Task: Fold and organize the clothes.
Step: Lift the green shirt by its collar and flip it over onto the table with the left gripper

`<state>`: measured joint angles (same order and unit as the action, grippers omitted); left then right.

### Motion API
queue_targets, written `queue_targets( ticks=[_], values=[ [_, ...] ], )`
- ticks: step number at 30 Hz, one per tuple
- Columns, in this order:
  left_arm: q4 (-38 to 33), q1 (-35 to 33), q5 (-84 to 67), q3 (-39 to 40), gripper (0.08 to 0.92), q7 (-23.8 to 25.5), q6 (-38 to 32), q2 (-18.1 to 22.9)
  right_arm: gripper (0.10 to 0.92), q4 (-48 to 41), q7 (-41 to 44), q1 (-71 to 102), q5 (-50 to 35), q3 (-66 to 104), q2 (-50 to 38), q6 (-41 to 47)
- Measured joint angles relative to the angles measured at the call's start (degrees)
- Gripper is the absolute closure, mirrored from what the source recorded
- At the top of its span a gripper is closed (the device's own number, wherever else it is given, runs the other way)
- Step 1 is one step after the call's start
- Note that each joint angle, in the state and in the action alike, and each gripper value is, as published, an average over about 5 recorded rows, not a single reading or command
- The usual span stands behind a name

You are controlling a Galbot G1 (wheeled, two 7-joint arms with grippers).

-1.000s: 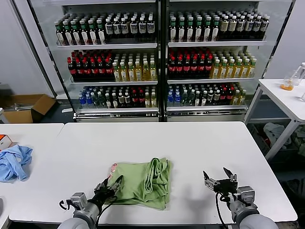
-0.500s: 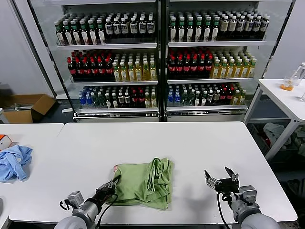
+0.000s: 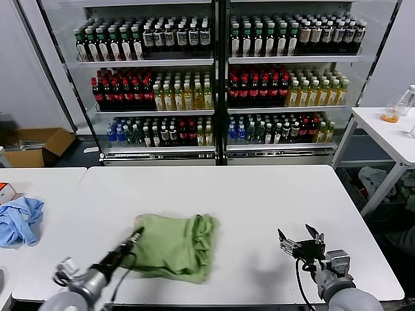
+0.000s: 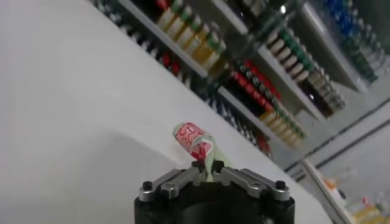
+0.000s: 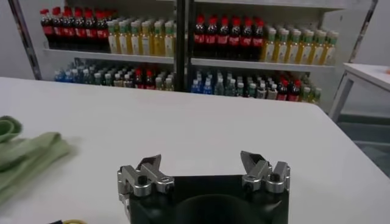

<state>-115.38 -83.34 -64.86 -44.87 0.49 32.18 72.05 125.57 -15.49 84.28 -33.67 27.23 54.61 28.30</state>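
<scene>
A crumpled blue cloth (image 3: 19, 220) lies at the far left on a neighbouring white surface, well apart from the work. On the main white counter (image 3: 259, 194), the left hand (image 3: 136, 233) reaches in low from the near-left edge, its fingers pinched closed on the left edge of the light green shirt (image 3: 172, 246). The left wrist view shows a bit of the shirt's red-and-white print (image 4: 194, 137) sticking up just past the closed fingers. The shirt lies bunched and partly folded, left of the counter's middle near the front edge. Well to its right, the right hand (image 3: 300, 241) hovers above bare counter, fingers spread wide, holding nothing.
</scene>
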Motion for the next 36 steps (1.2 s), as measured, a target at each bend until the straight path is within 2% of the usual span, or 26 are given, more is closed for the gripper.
queue_targets(
  ticks=[8,14,18,27,36],
  values=[
    [-2.82,0.74,-2.74,-13.63,0.890,0.68,0.53,-8.92,0.203,1.09,0.03,-0.17,-0.55,0.04,-0.36,-0.07],
    [-6.11,0.23,1.35,-15.69,0.890,2.08,0.60,-13.83,0.203,1.91,0.14,0.18,-0.51,-0.06,-0.39,-0.24],
    [-6.14,0.39,10.08,-10.79,0.890,2.73,0.20,-14.71,0.203,2.20,0.19,0.37,-0.33,-0.18,-0.38,-0.47],
    [-2.96,2.76,35.70,9.55,0.890,2.75,-0.54,-12.91,0.203,2.61,0.36,0.78,-0.11,-0.07,-0.45,-1.03],
    [-3.62,6.19,45.84,23.72,0.890,1.64,0.27,-9.65,0.203,3.02,0.54,0.89,-0.13,0.34,-0.69,-1.37]
  ],
)
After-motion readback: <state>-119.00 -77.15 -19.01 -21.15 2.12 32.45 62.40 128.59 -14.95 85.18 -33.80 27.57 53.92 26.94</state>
